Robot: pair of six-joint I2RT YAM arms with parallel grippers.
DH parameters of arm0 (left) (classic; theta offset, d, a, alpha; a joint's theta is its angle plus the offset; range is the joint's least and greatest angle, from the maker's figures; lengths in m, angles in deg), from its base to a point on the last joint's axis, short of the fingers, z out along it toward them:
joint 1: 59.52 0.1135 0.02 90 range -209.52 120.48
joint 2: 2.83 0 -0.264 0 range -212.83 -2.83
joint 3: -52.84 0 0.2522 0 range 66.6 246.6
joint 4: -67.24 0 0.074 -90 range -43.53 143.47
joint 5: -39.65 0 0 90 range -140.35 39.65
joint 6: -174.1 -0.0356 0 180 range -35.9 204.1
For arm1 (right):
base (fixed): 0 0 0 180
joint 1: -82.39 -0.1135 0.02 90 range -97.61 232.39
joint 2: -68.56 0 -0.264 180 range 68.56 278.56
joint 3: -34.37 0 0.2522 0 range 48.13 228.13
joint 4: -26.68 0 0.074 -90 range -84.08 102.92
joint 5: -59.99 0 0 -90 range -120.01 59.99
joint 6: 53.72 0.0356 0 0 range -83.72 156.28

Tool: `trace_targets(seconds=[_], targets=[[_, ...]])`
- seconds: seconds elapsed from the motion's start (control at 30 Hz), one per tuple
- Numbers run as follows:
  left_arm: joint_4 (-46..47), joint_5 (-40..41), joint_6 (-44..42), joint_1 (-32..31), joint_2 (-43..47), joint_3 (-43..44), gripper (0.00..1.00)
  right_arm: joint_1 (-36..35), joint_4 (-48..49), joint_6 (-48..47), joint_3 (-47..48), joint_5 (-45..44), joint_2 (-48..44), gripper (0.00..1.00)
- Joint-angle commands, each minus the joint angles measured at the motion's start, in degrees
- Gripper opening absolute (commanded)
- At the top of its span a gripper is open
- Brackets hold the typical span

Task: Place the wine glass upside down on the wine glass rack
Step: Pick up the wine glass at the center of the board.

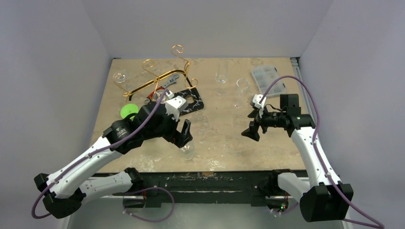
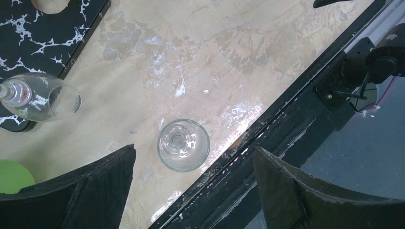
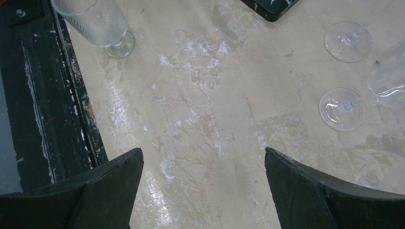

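The small clear ribbed wine glass (image 2: 183,144) with a short stem stands upright on the beige marbled table top (image 1: 219,138), at about 6 o'clock of it and very near to the black front edge. The left gripper (image 1: 184,135) hovers right above this glass with its jaws wide apart, one on each side, and it touches nothing. The right gripper (image 1: 251,126) is also spread open and empty, at about 4 o'clock and well apart from the glass. The thin gold wire rack (image 1: 141,88) with curled loops stands far away at about 11 o'clock, behind the black white-veined flat board (image 2: 52,33). I judge the glass to be light, stiff, smooth and easy to break, so the squeeze should be gentle. The best hold is probably low on the bowl or at the stem, from the side, so the foot is free to slide into a rack arm after turning over.
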Motion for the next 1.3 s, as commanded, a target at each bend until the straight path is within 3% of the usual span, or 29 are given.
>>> trace_targets(seconds=[0.0,0.27,0.53,1.27], targets=[[-0.6,1.0,-1.7,-0.2,-2.2,4.0,0.88,0.4,1.0,0.3,0.0,1.7,-0.9,0.95],[-4.0,3.4,-1.4,-0.2,-5.8,2.8,0.74,0.4,0.9,0.0,0.0,1.6,-1.0,0.95],[-1.7,5.7,0.1,-0.4,-5.7,-3.0,0.7,0.4,0.7,-0.3,0.0,1.5,-0.5,0.95],[1.0,7.2,2.3,-0.6,-6.9,-7.4,0.72,0.4,0.5,-0.6,-0.1,1.1,-0.4,0.94]])
